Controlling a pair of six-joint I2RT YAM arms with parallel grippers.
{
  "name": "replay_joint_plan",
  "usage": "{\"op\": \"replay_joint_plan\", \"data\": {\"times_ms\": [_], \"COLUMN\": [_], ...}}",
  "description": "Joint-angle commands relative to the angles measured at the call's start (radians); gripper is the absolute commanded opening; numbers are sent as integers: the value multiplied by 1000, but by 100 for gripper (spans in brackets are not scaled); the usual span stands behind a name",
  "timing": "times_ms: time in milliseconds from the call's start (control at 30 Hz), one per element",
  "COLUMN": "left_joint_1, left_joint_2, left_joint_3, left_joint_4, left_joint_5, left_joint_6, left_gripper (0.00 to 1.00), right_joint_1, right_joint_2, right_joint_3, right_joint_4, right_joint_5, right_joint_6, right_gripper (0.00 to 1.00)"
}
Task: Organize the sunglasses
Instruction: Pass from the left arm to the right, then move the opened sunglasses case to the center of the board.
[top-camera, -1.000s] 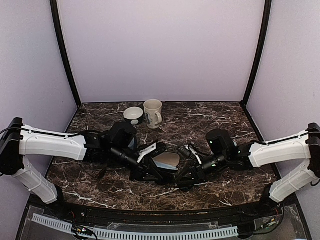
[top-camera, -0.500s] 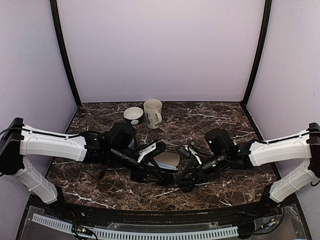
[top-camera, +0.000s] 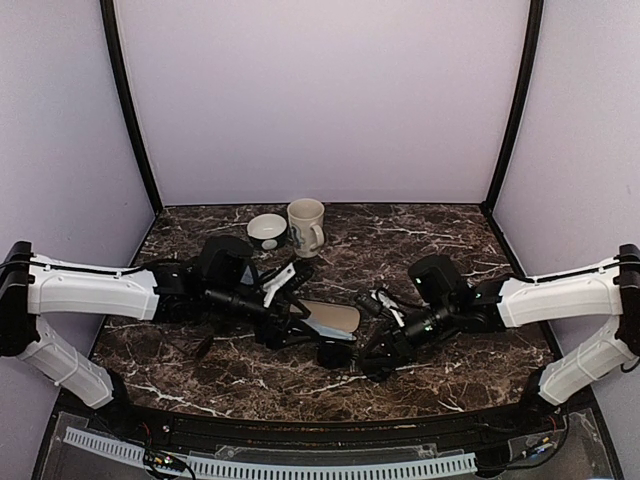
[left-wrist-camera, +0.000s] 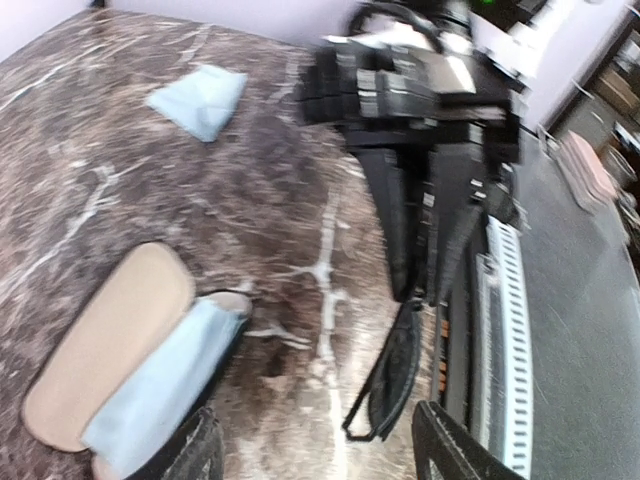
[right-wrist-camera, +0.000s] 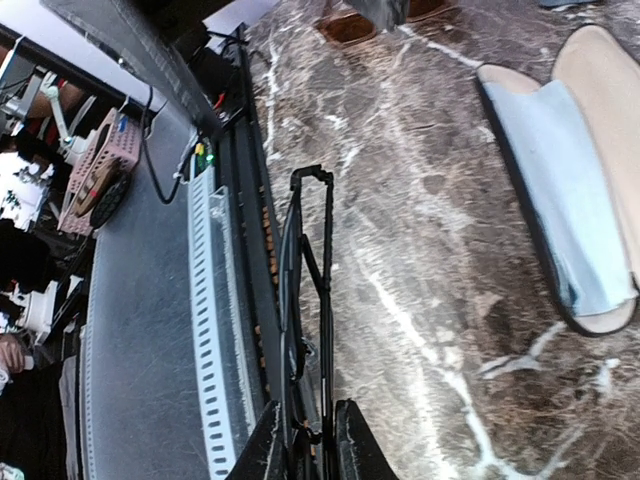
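My right gripper (top-camera: 372, 362) (right-wrist-camera: 308, 425) is shut on the folded black thin-framed sunglasses (right-wrist-camera: 305, 300), low over the marble by the table's front edge. They also show in the left wrist view (left-wrist-camera: 392, 378), hanging from the right gripper's fingers (left-wrist-camera: 420, 150). An open case (top-camera: 332, 318) (left-wrist-camera: 110, 365) (right-wrist-camera: 585, 150) with a tan lining and a light-blue cloth inside lies between the arms. My left gripper (top-camera: 288, 318) (left-wrist-camera: 320, 450) is open and empty, just left of the case. I cannot make out the brownish pair.
A cream mug (top-camera: 306, 227) and a small bowl (top-camera: 267, 230) stand at the back of the marble table (top-camera: 450, 240). A loose light-blue cloth (left-wrist-camera: 200, 95) lies on the marble beyond the case. The table's front rail (right-wrist-camera: 215, 330) runs beside the held glasses.
My left arm has moved toward the back of the table, showing more of the open case. My right gripper has shifted slightly with the black sunglasses still in it.
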Motion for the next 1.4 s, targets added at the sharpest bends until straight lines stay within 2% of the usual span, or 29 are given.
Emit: {"op": "replay_joint_plan", "data": {"times_ms": [0, 100, 233, 500, 800, 1133, 1367], "left_joint_1": [54, 98, 192, 294, 308, 308, 296], "left_joint_2": [-7, 36, 125, 339, 493, 497, 429], "left_joint_3": [19, 57, 134, 250, 346, 315, 237], "left_joint_4": [15, -14, -67, -72, -97, -91, -51], "left_joint_5": [-193, -291, -245, -50, 150, 283, 315], "left_joint_6": [-81, -128, -167, -146, -125, -98, -78], "left_gripper": [69, 71, 70, 71, 72, 50, 42], "right_joint_1": [-41, -66, -92, -116, -124, -125, -125], "right_joint_2": [7, -2, -24, -54, -82, -82, -68], "right_joint_3": [37, 29, 18, -2, -29, -36, -33], "right_joint_4": [-25, -25, -34, -14, 6, 13, 10], "right_joint_5": [59, 66, 75, 71, 70, 80, 81], "right_joint_6": [-18, -7, -4, 2, 12, 20, 22], "right_gripper": [14, 13, 13, 13, 13, 12, 12]}}
